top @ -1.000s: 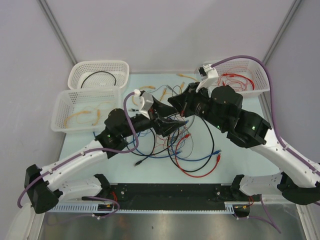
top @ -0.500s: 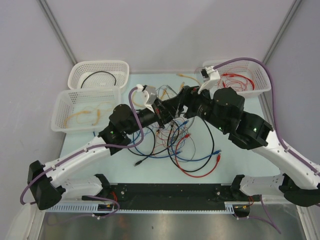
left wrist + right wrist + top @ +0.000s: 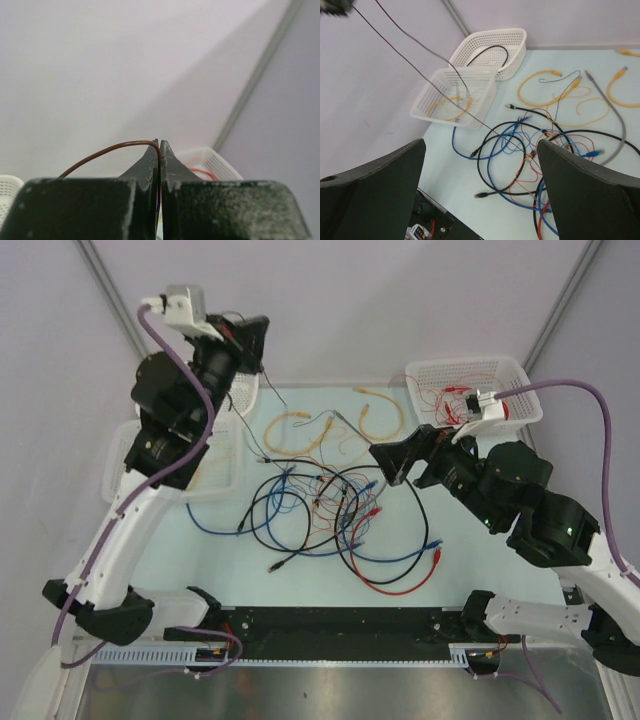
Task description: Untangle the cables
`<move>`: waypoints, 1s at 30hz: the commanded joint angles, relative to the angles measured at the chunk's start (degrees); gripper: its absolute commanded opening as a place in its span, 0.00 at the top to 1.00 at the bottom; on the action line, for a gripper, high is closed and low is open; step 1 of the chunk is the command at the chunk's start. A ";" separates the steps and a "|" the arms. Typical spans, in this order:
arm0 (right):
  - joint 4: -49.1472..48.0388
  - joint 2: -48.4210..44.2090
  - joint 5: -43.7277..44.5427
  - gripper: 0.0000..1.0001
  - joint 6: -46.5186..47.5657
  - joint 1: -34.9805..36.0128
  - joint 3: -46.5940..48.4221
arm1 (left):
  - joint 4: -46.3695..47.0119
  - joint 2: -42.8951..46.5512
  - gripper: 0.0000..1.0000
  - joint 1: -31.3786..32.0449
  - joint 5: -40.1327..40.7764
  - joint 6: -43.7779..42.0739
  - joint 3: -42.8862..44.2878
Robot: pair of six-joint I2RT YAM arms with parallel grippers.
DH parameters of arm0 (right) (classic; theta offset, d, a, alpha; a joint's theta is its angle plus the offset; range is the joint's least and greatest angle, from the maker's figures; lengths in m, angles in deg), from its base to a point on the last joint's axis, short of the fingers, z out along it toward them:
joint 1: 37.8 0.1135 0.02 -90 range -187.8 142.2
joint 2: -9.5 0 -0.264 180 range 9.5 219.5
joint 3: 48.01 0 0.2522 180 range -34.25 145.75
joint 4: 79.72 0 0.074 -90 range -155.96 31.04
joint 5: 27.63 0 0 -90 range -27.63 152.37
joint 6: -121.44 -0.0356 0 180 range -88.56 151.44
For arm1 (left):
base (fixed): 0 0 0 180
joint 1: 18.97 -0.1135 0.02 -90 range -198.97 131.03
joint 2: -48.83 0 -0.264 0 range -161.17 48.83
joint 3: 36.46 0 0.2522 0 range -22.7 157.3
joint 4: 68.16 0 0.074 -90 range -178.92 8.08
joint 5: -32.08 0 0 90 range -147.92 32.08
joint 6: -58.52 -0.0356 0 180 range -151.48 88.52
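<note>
Thin wire (image 3: 100, 151) being held up
It is being pinched by the left claw (image 3: 258, 338), upper left; right claw (image 3: 385, 465) is being held wide. Mid-frame cables (image 3: 330, 515) seem soft, light, best gripped near plugs.

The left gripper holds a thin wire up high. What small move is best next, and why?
Probably raise the left gripper a little higher and to the left. It is shut on the wire, which runs in a straight line down into the pile, so its lower end is not yet free. The right gripper is open and holds nothing, so it does not pin the wire.
</note>
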 commanded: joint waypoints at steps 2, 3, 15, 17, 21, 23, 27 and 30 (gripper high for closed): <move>0.67 -2.18 2.71 0.00 -0.57 -0.07 -5.36 | -5.76 -12.48 1.00 -2.41 17.73 -1.27 18.99; 0.84 -2.27 2.27 0.00 -1.62 -0.07 -6.41 | -5.23 -14.52 1.00 -2.85 20.13 -2.58 21.71; 0.06 -5.70 -2.57 0.00 -2.77 -0.60 -18.90 | 32.28 -47.23 1.00 -6.10 41.26 -30.53 58.65; -0.47 -6.40 -3.18 0.00 -1.55 -1.30 -20.21 | 35.63 -46.36 1.00 -8.46 40.11 -28.10 54.81; -1.00 -7.63 -4.67 0.00 0.30 -3.84 -23.20 | 38.71 -45.91 1.00 -11.46 37.21 -20.97 49.42; -1.35 -8.33 -6.86 0.00 0.66 -5.52 -23.91 | 38.89 -48.62 1.00 -13.04 35.01 -21.31 53.28; -2.41 -9.47 -10.56 0.00 0.92 -9.56 -26.46 | 39.51 -49.43 1.00 -16.47 33.51 -19.39 54.52; -3.11 -9.83 -13.64 0.00 0.83 -12.55 -28.30 | 36.53 -47.86 1.00 -18.06 33.69 -18.06 54.00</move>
